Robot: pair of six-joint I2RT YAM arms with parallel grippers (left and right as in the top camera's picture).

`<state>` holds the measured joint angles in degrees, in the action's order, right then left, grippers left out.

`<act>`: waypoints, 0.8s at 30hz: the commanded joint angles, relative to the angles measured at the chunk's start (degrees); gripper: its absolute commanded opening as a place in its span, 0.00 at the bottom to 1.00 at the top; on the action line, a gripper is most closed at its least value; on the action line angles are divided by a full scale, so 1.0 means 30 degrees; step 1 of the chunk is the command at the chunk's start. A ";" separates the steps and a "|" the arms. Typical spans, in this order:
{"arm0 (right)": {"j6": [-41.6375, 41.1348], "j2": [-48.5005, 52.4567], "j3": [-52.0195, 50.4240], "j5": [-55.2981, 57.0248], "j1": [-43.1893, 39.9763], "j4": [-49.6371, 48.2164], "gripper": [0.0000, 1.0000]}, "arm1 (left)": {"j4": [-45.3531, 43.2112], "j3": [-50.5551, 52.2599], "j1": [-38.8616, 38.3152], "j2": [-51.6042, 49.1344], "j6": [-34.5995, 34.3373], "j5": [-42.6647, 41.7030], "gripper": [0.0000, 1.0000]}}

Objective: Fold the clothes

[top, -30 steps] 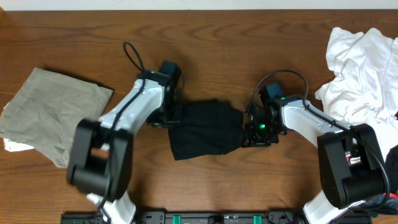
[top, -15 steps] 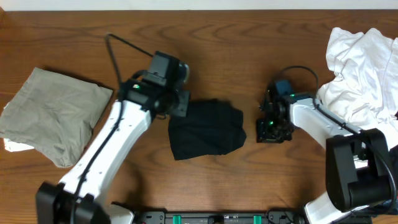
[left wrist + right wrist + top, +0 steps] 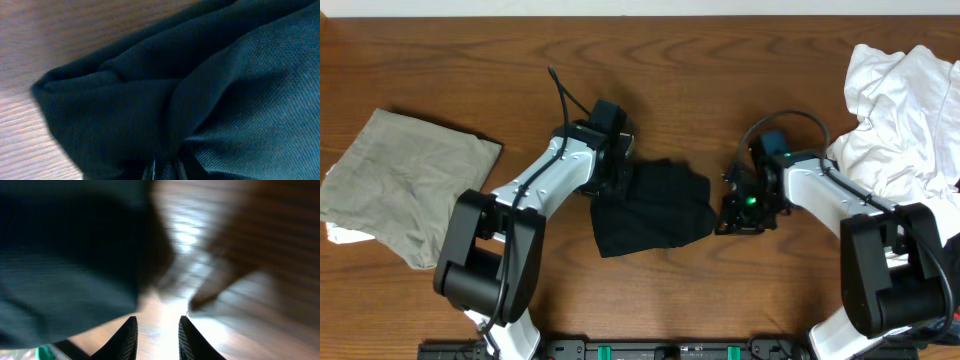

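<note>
Nearest the arms' bases, the black shirt (image 3: 655, 210) lay mid-table as a compact, roughly squared bundle, with wood showing all round it. The left claw (image 3: 620, 172) sat at the bundle's upper left corner. In its wrist view dark knit filled the picture and creases ran down into the nearly closed fingertips, but it was judged not yet clenched on a fold of the shirt. The right claw (image 3: 158, 332) stood just beside the shirt's right edge, released, with only bare table (image 3: 720, 60) between its fingers. The knit was judged light, limp and stretchy, likely to sag and slide out of its layers if lifted by one point. A hold on a doubled edge or corner, through all layers, would suit best. Further out, a khaki garment (image 3: 405, 180) lay folded flat at the left, and a white heap (image 3: 905, 100) lay crumpled at the far right corner, unfolded.
</note>
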<state>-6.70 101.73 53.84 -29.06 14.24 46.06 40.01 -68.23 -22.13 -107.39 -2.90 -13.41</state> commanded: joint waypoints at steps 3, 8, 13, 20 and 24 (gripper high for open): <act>-0.0430 0.0197 -0.0117 -0.1829 0.1770 -0.1005 0.29 | 0.1588 0.0102 0.0051 -0.0889 -0.0634 -0.1472 0.16; -0.2681 0.0197 -0.0117 0.0022 0.2754 -0.3133 0.31 | 0.4940 0.0102 0.0051 -0.0889 -0.2149 -0.1749 0.16; -0.3774 0.0197 -0.0117 0.2958 0.2470 -0.4983 0.33 | 0.8349 0.0102 0.0044 -0.0889 -0.2739 -0.2863 0.16; -0.3169 0.0197 -0.0109 0.4051 0.1268 -0.7694 0.34 | 1.0163 0.0102 0.0044 -0.0787 -0.2659 -0.4051 0.11; -0.1719 0.0109 0.0131 0.3818 0.0882 -0.6885 0.33 | 0.9785 0.0007 0.0073 0.0619 -0.2113 -0.3774 0.07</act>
<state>-15.25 101.73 53.80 -18.28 17.65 24.03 69.73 -68.47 -21.87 -108.99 -10.26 -24.08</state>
